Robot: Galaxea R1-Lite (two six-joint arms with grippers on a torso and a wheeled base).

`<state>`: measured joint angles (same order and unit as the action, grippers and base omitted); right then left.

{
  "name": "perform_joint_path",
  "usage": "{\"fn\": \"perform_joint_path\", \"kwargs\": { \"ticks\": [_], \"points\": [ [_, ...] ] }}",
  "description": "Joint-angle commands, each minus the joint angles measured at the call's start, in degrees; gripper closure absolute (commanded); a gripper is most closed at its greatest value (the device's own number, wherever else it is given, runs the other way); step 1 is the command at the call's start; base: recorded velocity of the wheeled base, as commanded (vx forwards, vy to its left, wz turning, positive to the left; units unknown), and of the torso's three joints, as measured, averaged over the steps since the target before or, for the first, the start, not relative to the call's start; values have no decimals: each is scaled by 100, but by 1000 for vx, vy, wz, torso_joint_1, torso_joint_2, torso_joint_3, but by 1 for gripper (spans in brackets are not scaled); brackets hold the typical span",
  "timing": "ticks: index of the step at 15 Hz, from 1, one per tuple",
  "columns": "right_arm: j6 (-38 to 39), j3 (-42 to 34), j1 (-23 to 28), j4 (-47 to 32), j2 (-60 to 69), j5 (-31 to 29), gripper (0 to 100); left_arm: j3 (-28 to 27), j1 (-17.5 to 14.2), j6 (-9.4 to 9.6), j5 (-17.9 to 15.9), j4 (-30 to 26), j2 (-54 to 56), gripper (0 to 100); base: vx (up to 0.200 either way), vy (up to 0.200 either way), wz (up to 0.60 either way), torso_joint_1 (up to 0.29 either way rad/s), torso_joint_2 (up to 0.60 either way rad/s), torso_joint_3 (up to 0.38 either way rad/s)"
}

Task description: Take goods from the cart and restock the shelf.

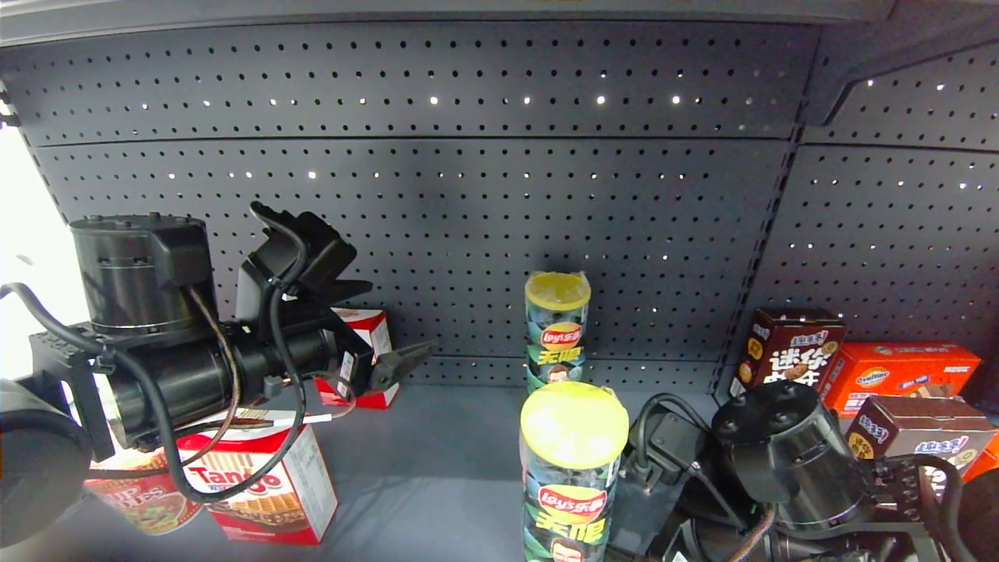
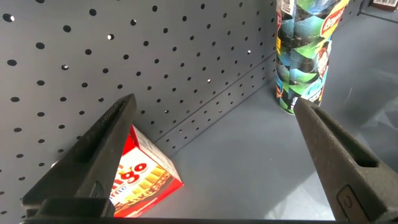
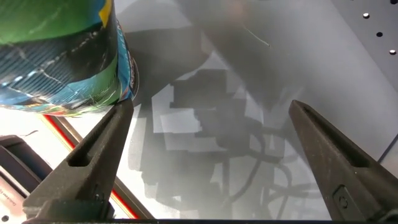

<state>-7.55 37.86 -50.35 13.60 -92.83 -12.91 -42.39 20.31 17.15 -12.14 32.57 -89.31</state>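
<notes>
Front: yellow-lidded chip can (image 1: pixel 574 468), upright, beside right claw (image 3: pixel 211 104), spread, gripping nothing. Left: wafer box (image 1: pixel 269 484), partly behind left arm (image 1: pixel 195 375). Over shelf (image 1: pixel 437 453), midway: left claw (image 2: pixel 212 103), spread, empty. Back: second chip can (image 1: pixel 556 328) by pegboard (image 1: pixel 468 195); left wrist view shows its base, head view its lid.

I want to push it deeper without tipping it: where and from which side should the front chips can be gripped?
Grip the front chips can around its round body, about mid-height, below the yellow lid. It stands upright, so the jaws should close horizontally. Coming from the robot's right seems best: the open right gripper is beside it there.
</notes>
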Motion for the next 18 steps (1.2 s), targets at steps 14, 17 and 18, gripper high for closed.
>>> {"fn": "perform_joint_path", "kwargs": {
  "ticks": [14, 17, 18],
  "points": [
    [368, -728, 2134, -7, 3632, 17, 0, 328, -519, -19, 36, -84, 1363, 0, 0, 0, 0, 0, 0, 0],
    [385, -798, 2574, -7, 4273, -98, 0, 468, -906, -353, 36, -76, 2023, 0, 0, 0, 0, 0, 0, 0],
    [385, -824, 2530, -7, 4502, -502, 0, 556, -1003, -458, 36, -84, 2365, 0, 0, 0, 0, 0, 0, 0]
  ]
}}
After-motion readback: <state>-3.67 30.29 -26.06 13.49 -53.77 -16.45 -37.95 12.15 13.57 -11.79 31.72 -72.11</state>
